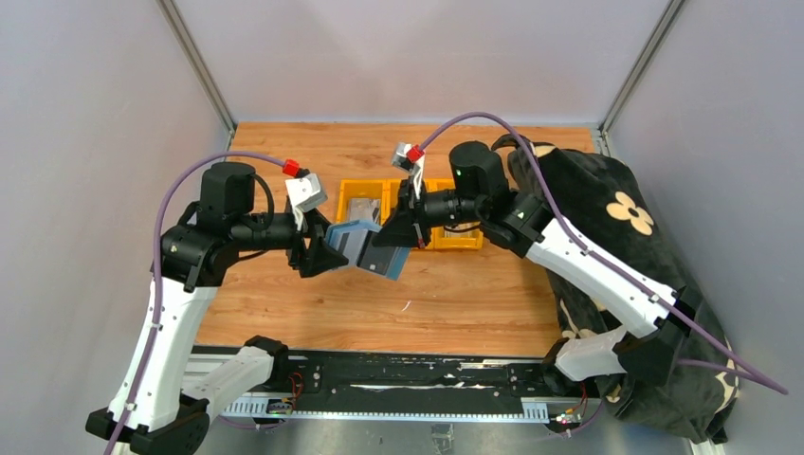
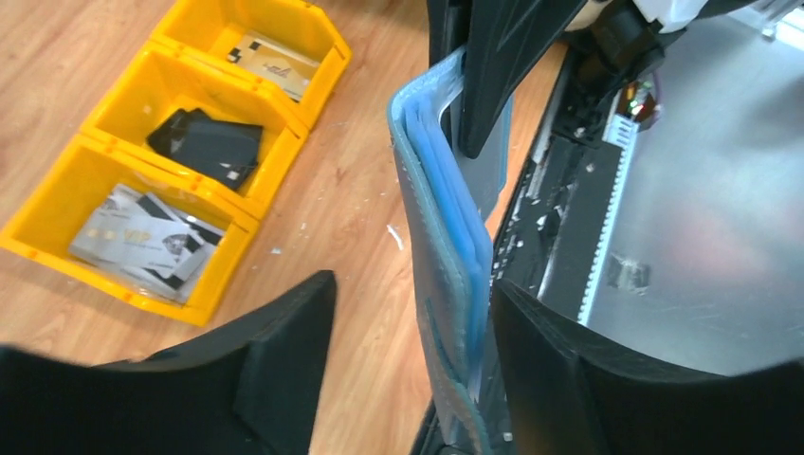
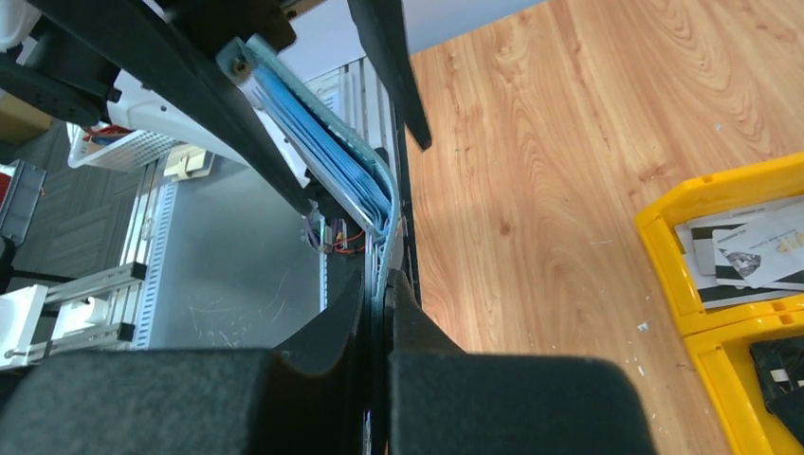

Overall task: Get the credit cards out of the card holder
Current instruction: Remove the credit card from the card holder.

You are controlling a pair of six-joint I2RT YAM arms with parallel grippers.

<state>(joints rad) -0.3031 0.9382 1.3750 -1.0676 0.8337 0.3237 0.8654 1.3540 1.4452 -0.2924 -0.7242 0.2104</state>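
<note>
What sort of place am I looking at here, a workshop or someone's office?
Most likely a robotics lab test cell. A left arm and a right arm are mounted at the edge of a wooden table, plain grey walls box it in, and yellow bins hold sorted cards.

Quick headcount: two arms, the left arm (image 1: 166,322) and the right arm (image 1: 588,270), each with two fingers, the left fingers (image 2: 275,370) and the right fingers (image 3: 493,398). One card holder (image 1: 353,239). Three yellow bins on one bench (image 1: 474,294). The far bin (image 2: 294,17) shows one pale card (image 2: 275,62). The middle bin (image 2: 128,90) has what looks like two dark cards (image 2: 213,147). The near bin (image 2: 52,194) holds a messy stack of grey-white cards (image 2: 142,237), several, can't get an exact number. Plus one black flower-print bundle (image 1: 616,213).
</note>
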